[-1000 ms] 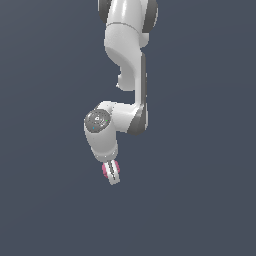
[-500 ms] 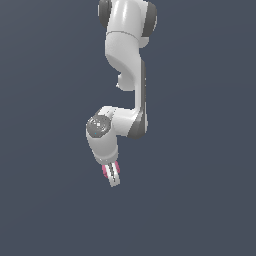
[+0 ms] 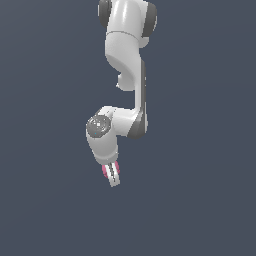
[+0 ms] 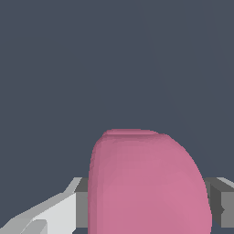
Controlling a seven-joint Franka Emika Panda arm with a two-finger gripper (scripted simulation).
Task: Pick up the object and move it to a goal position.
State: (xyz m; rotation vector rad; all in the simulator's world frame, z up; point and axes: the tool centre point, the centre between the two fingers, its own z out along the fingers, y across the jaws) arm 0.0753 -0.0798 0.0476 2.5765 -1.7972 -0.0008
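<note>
The object [image 3: 105, 171] is a small pink rounded blob, mostly hidden in the exterior view, showing only as pink patches on both sides of the fingers. My white gripper [image 3: 112, 176] hangs from the arm's lower end, tilted toward the exterior view's right, and is shut on it. In the wrist view the object [image 4: 146, 183] fills the lower middle as a smooth pink dome, with a grey-and-white finger [image 4: 68, 208] on one side and a grey finger pad [image 4: 219, 201] on the other, both pressed against it.
The white arm [image 3: 127, 60] reaches down from the top of the exterior view, with a grey-capped joint [image 3: 98, 126] just above the gripper. Around it is only a flat dark blue-grey background.
The wrist and gripper have drifted a little lower in the exterior view, still holding the pink object.
</note>
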